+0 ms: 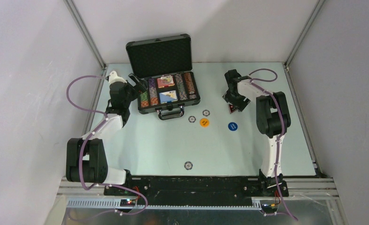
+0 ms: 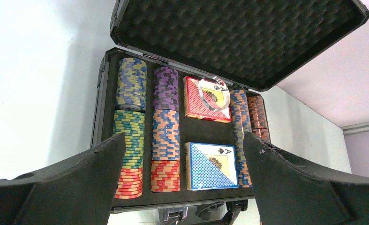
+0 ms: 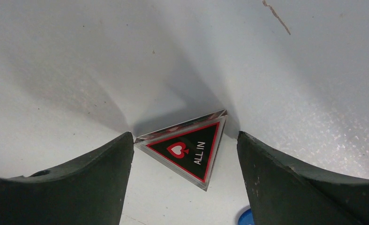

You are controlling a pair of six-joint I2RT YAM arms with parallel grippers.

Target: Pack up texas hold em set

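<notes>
The black briefcase (image 1: pixel 160 57) stands open at the back left of the table, foam-lined lid (image 2: pixel 238 37) upright. Inside lie rows of multicoloured chips (image 2: pixel 166 136), a red-patterned card deck (image 2: pixel 196 101) with a clear round button (image 2: pixel 214 92) on it, and a blue deck (image 2: pixel 210 165). My left gripper (image 1: pixel 135 82) hovers open at the case's left edge, its jaws (image 2: pixel 183 140) empty. The dark triangular "ALL IN" marker (image 3: pixel 189 147) lies flat on the table between the fingers of my right gripper (image 3: pixel 184 138). The left finger touches its corner; the right finger is apart from it.
Loose on the table in front of the case lie two black-and-white chips (image 1: pixel 192 119) (image 1: pixel 206 112), an orange button (image 1: pixel 204 123) and a blue button (image 1: pixel 232 126). Another black-and-white chip (image 1: pixel 188 165) sits near the front edge. White walls enclose the table on three sides.
</notes>
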